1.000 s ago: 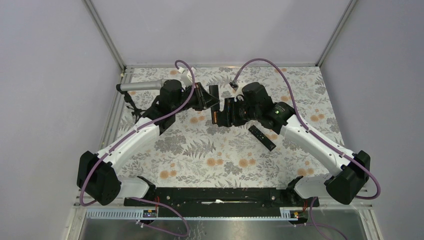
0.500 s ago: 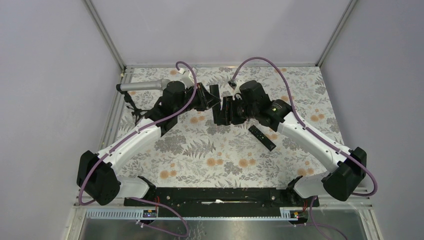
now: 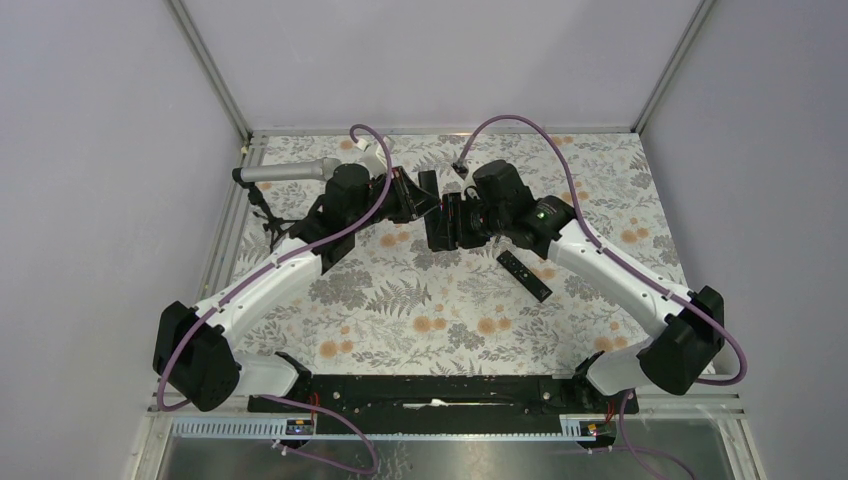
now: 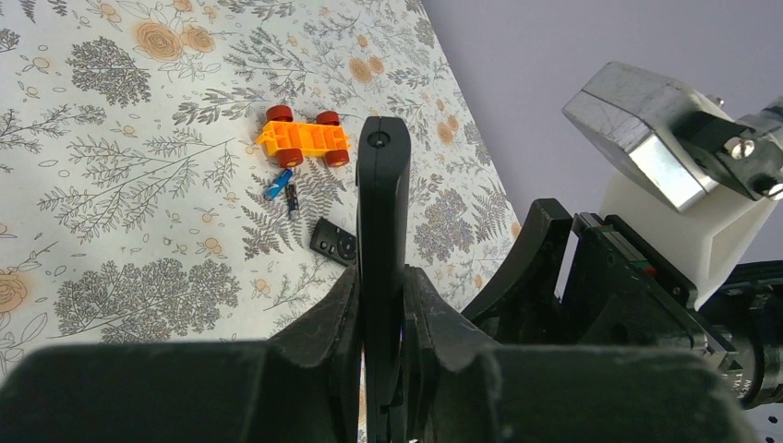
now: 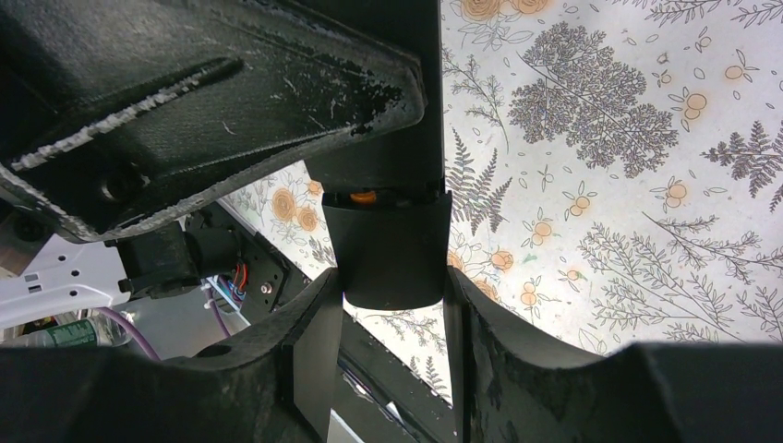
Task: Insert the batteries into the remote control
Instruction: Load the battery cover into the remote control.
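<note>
Our left tool (image 4: 381,309) clamped the remote control (image 4: 382,203) at mid-frame. The right tool (image 5: 392,318) straddled its end, grip unclear. 2 batteries (image 4: 280,185) lay unloaded on the tabletop (image 4: 138,231), upper left, but we judged loading already begun.

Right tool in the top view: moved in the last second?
Yes. The right tool has shifted left and toward the far edge, away from the loose button-face remote, which stayed put.

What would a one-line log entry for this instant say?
left fingers: clamping remote control | right fingers: closed on its end | batteries: loose on mat beside orange toy | loading: unfinished
</note>
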Robot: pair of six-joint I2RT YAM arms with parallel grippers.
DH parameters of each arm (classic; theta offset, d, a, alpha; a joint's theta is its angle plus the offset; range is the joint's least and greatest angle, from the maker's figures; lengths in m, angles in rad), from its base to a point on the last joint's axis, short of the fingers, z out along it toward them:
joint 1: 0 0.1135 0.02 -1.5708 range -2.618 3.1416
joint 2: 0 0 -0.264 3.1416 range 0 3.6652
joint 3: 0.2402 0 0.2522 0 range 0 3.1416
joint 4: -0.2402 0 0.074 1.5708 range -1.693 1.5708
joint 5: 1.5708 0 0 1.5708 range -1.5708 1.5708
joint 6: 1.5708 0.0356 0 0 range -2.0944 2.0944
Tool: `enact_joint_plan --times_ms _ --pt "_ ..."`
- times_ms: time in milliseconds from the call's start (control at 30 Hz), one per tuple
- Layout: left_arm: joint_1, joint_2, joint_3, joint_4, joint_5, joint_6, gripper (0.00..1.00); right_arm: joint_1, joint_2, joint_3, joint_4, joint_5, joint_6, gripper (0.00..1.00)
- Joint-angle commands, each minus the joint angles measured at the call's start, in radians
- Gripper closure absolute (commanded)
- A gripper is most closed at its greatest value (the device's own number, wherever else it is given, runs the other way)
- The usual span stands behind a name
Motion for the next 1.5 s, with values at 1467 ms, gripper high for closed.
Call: enact_joint_plan --times_ms 1467 --pt "0.023 0.007 0.112 0.015 0.123 -0.157 1.00 0.007 0.114 0.135 -0.106 0.047 -0.019 0.57"
